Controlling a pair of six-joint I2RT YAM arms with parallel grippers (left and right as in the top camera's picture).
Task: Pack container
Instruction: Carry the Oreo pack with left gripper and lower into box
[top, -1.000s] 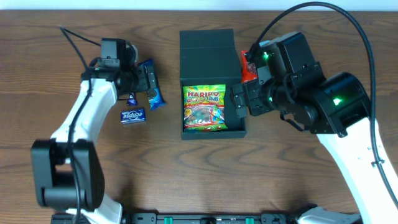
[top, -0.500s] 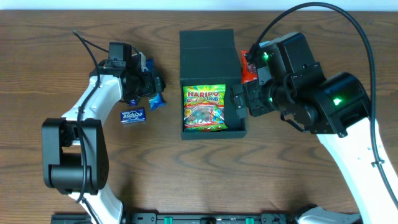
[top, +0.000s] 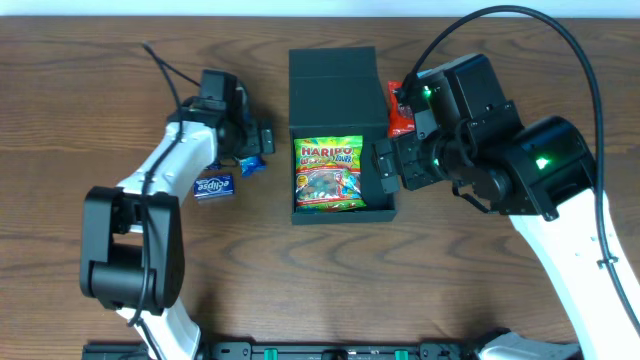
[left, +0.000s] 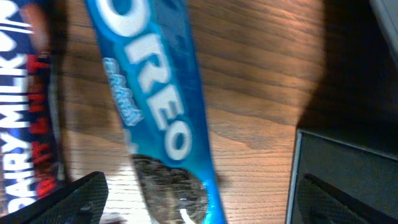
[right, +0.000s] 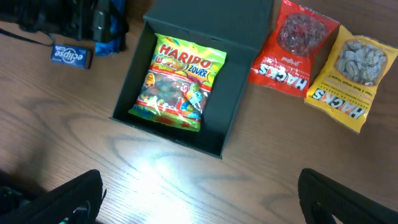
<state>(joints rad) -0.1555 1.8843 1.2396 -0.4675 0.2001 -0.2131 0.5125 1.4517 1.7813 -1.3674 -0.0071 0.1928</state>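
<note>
The dark container (top: 380, 205) stands open at the table's middle, its flap lid (top: 335, 85) folded back, a green Haribo bag (top: 329, 175) inside; it also shows in the right wrist view (right: 134, 84). My left gripper (top: 258, 140) is open just left of the container, low over a blue Oreo packet (left: 158, 93), whose end (top: 251, 165) peeks out below it. A dark Dairy Milk bar (left: 25, 112) lies beside the Oreo. My right gripper (right: 199, 199) is open and empty, held above the table by the container's right side.
A small blue Eclipse packet (top: 212, 186) lies left of the container, also in the right wrist view (right: 71, 56). A red Hacks bag (right: 289, 43) and a yellow Hacks bag (right: 348, 71) lie right of the lid. The red one shows overhead (top: 399, 118).
My left arm has swung right, toward the container, and now covers most of the Oreo packet. The right arm has not moved.
</note>
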